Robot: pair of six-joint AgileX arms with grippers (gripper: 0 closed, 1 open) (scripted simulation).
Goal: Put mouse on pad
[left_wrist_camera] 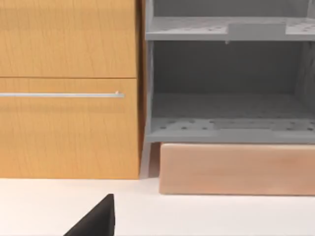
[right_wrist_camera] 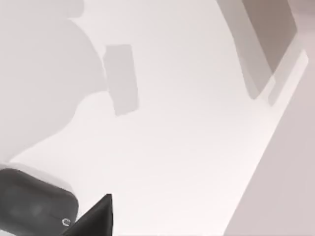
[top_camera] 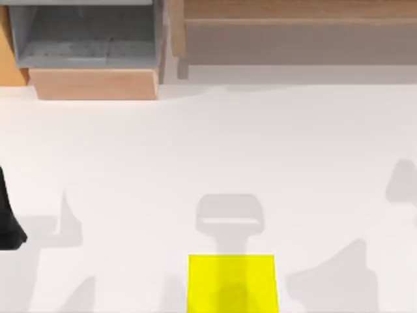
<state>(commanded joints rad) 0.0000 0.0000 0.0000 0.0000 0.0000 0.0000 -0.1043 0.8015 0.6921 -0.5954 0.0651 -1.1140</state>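
Closest to the lens, a dark tip of our left claw [left_wrist_camera: 96,221] juts in just over the white bench [top_camera: 208,143]; we cannot tell whether this claw is spread or pressed together. From above, that arm sits at the bench's far left edge, well away from the work.

Centre front lies the pad [top_camera: 232,282], flat, bright yellow and bare, with a soft shadow across it. At our right claw [right_wrist_camera: 96,216], again with a state we cannot tell, a dark rounded object [right_wrist_camera: 34,202] with a pale rim lies just beside the tip. We judge it to be the mouse, though too little of it shows to be sure.

We judge the task barely begun, with the grasp the step in hand. To do it well, we should centre the right claw over the object's narrow sides, close gently on its smooth, curved shell, lift clear, and set it down squarely inside the pad's edges.

The bench is plain, white and glossless. Behind it, from the left, stand a wooden cabinet [left_wrist_camera: 69,132] with a metal bar handle [left_wrist_camera: 61,95], a grey shelf unit [top_camera: 85,39] and a pale wooden block [top_camera: 94,83].
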